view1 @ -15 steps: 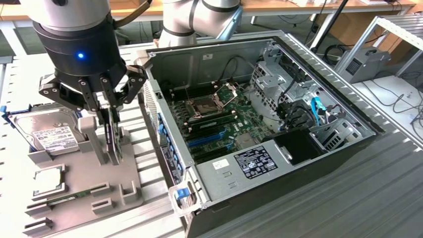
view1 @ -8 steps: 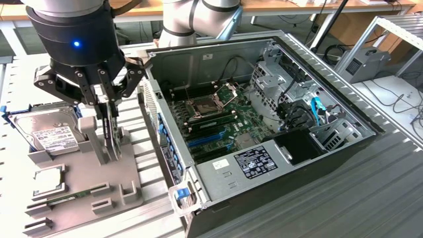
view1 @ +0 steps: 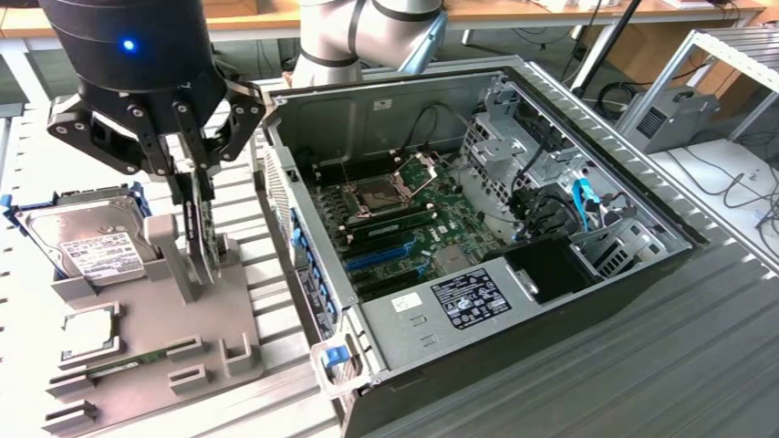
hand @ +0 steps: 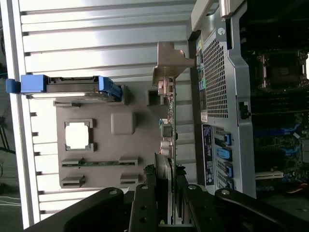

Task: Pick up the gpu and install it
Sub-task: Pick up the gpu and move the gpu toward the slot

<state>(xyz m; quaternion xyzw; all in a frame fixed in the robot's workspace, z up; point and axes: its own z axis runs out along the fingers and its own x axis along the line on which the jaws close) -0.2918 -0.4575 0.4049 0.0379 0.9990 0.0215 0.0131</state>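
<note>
the jaws are pinching narrowly around the top edge of the gpu (view1: 200,228), which is held upright above the grey holder (view1: 146,328) on the tabletop (view1: 681,365) beside the open computer case (view1: 402,100); installing is remaining undone.

I work over a ribbed metal bench (view1: 658,365). Two things sit directly on it. One is a grey parts fixture (view1: 232,319) carrying a hard drive (view1: 91,242), a processor (view1: 91,330) and a memory stick (view1: 122,367). Just beside it, on the exterior view's right, an open computer case (view1: 353,114) lies on its side.
</note>
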